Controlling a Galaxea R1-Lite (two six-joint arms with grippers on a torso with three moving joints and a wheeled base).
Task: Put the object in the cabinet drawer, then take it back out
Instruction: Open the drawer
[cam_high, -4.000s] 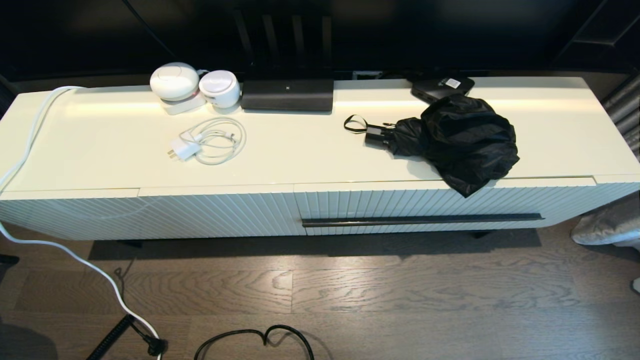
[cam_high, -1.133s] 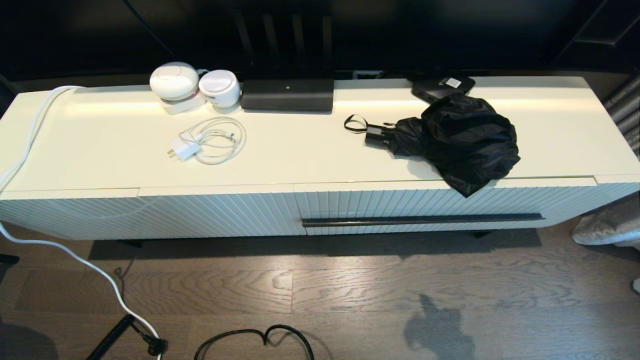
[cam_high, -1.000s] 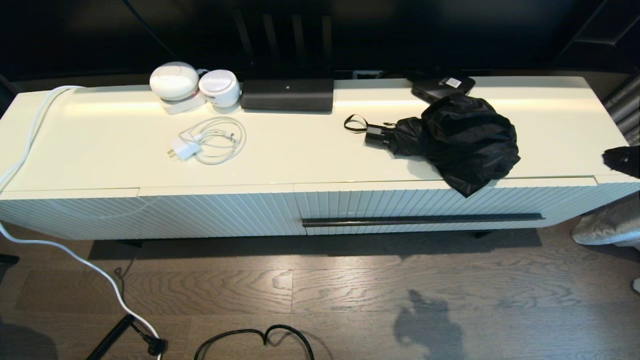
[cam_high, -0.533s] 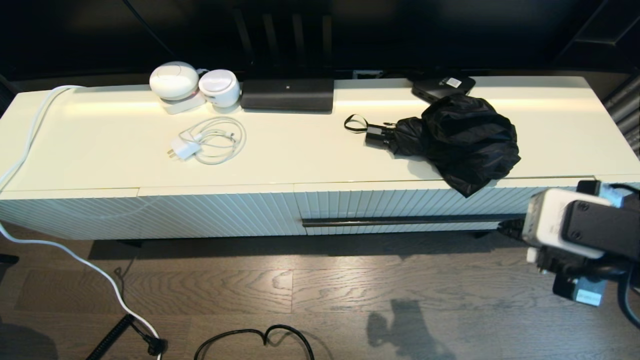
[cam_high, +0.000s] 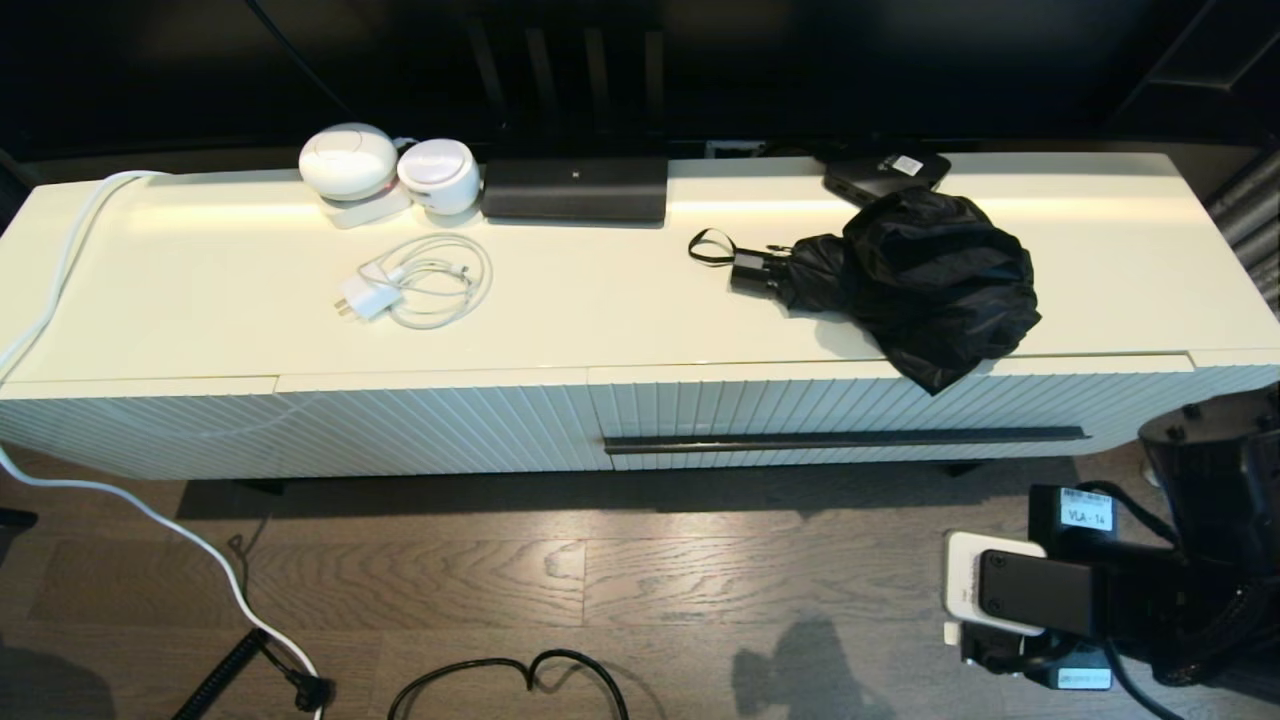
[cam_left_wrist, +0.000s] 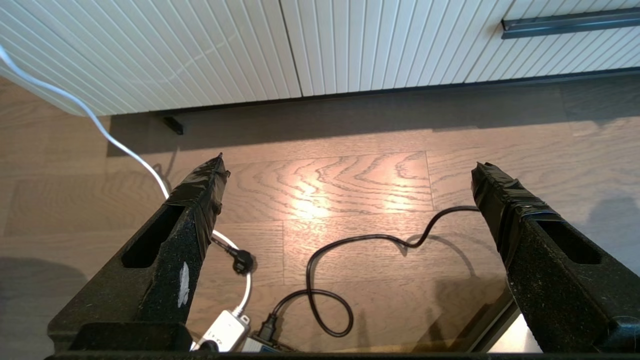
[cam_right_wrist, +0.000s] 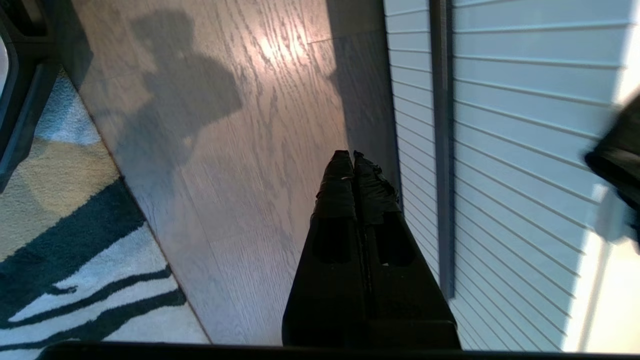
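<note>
The black folding umbrella (cam_high: 920, 280) lies on the cabinet top at the right, handle and wrist loop pointing left, its fabric hanging a little over the front edge. Below it the cabinet drawer (cam_high: 800, 405) is shut, and its dark bar handle (cam_high: 845, 440) runs along the front. My right arm (cam_high: 1100, 600) hangs over the floor, in front of the drawer's right end. The right gripper (cam_right_wrist: 353, 155) is shut on nothing, well in front of the bar handle (cam_right_wrist: 441, 125). The left gripper (cam_left_wrist: 350, 165) is open over the floor, out of the head view.
On the cabinet top lie a white charger with its cable (cam_high: 415, 285), two white round devices (cam_high: 350, 160), a long black device (cam_high: 575, 190) and a flat black box (cam_high: 885, 172). A white cable (cam_high: 150, 520) and a black cable (cam_high: 520, 680) trail over the floor. A patterned rug (cam_right_wrist: 50, 250) lies beside the right arm.
The right arm came into view from the right edge and moved sideways and a little down in front of the drawer's right end. The umbrella and the drawer have not moved.
</note>
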